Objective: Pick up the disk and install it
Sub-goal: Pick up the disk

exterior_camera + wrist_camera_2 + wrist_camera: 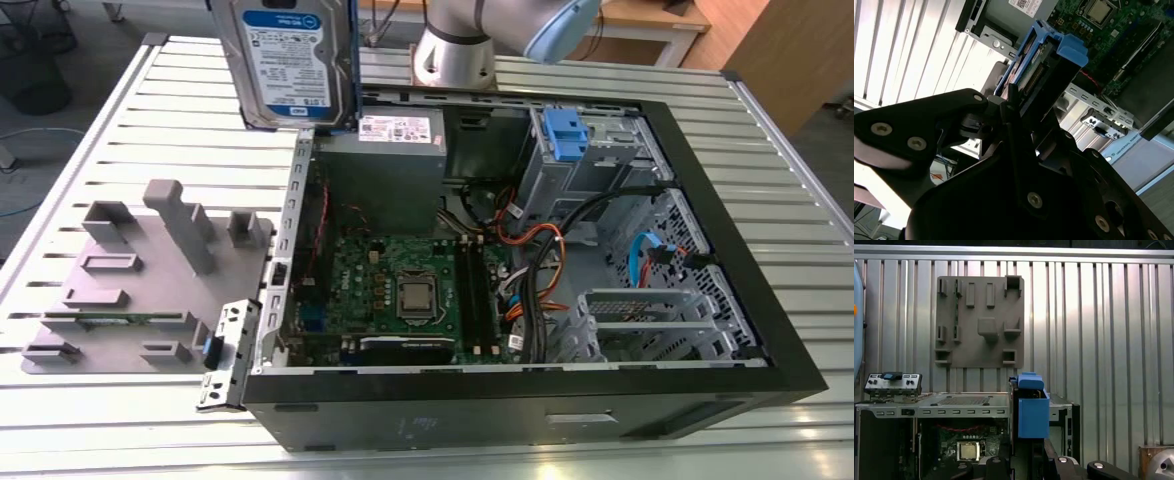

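The disk [291, 62], silver with a white-and-blue label, hangs upright in the air above the far left corner of the open computer case [747, 290] in the exterior view. In the second wrist view its blue bracket [1051, 50] stands out past the black gripper [1021, 107], which is shut on the disk from both sides. The first wrist view shows the bracketed end of the disk [1033, 415] rising from the gripper body, above the case's edge.
Inside the case lie a green motherboard [400, 290], a grey power supply [394, 135] and a grey cage with a blue tab [567, 140]. A grey fixture plate [134, 280] sits on the slatted metal table [160, 120] at the exterior view's left. The arm's base [454, 50] stands behind the case.
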`<state>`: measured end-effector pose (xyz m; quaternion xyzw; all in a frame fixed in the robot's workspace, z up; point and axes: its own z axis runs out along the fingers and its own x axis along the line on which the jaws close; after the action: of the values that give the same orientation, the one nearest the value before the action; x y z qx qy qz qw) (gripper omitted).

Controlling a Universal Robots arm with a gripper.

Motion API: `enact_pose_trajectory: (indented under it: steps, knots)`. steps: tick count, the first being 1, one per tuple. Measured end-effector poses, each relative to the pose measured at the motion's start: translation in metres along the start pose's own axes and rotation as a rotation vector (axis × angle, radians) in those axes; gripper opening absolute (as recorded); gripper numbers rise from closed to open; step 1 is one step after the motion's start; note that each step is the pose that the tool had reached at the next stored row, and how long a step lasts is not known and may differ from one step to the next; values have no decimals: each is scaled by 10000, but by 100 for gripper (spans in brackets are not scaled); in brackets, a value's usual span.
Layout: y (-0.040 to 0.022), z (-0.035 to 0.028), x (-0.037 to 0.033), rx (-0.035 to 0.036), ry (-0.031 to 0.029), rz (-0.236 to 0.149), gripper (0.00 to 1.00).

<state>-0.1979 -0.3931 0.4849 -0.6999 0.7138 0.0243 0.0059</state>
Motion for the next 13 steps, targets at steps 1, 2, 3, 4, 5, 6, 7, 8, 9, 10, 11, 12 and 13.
enact_pose_trajectory:
  steps: [1,2,3,4,5,6,7,8,9,10,11,12,13]
  knots:
    - [-33,-1,-1,0,0,0,35]
    - [-67,-2,-1,0,0,-1,35]
    - [-98,-2,-2,0,0,-1,35]
    - [-130,-3,-2,-1,1,0,35]
    - [-160,-4,-3,-1,0,-1,35]
    - [-190,-5,-4,-1,1,1,35]
    - [-221,-5,-5,0,0,0,35]
    - [-256,-6,-5,0,1,-1,35]
    - [-287,-7,-6,0,0,-1,35]
    - [-317,-8,-6,0,0,-1,35]
    - [-346,-9,-7,-1,0,0,35]
    - [-375,-9,-8,-1,0,0,35]
    - [-406,-10,-8,0,0,0,35]
